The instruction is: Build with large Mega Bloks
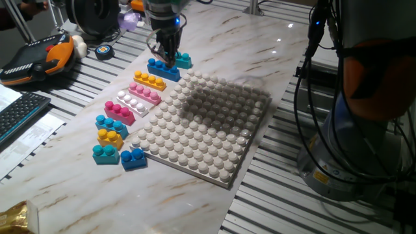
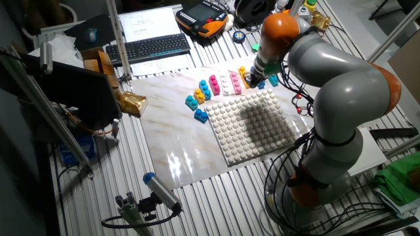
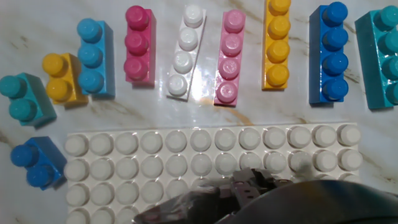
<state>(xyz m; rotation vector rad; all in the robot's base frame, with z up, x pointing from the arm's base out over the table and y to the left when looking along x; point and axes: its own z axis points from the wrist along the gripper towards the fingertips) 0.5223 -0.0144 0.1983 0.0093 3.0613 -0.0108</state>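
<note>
Claw (image 1: pixel 165 57) high above the table — grip state unclear.

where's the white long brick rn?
In the hand view the white long brick lies slightly tilted on the marble above the baseplate, between the magenta brick and the pink brick.

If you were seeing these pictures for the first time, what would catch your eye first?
Probably the row of colourful long bricks lying side by side on the marble table, from the magenta brick through white and pink to the teal brick. Next to them lies the big white studded baseplate, with nothing built on it. The gripper hangs high above the table.
</note>
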